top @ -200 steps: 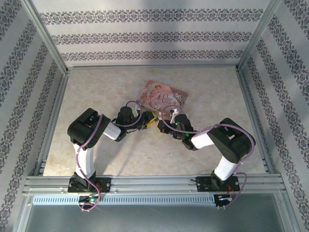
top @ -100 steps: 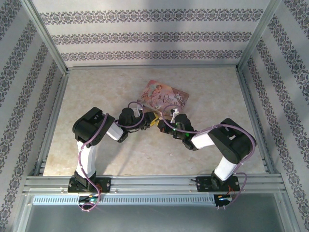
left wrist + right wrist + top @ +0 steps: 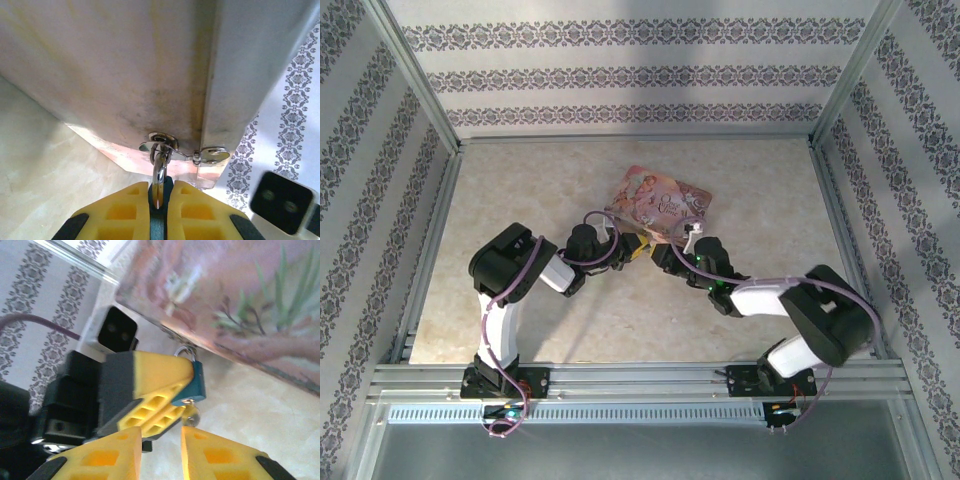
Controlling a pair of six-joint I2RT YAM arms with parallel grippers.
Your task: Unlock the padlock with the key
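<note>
Left tool (image 3: 159,190) is seen closed, its yellow fingers pinched on the padlock (image 3: 194,385). In the right wrist view the teal body is clamped at their tips. In the left wrist view a silvery shackle (image 3: 159,170) is seen rising from between them to the metal hasp (image 3: 161,144) on the pink tin (image 3: 225,295). The padlock is thus held just under the tin's lower edge and appears clear of the counter (image 3: 260,405). Its long axis runs from the hasp down and away from the tin.

Right tool (image 3: 161,436) is open, with its fingers spread and nothing gripped between them so far as can be told. The padlock lies just ahead of that gap and a little to its right in the view, near but apart. A small silvery piece (image 3: 190,415) is seen under the teal body, at the end facing the right tool; whether it is the key cannot be told.

The coming move is judged to fall to the right arm, whose tool is free and near. The lock's lower end is turned toward it, so an approach along the lock's axis would be called for, with the left tool used as the brace.
</note>
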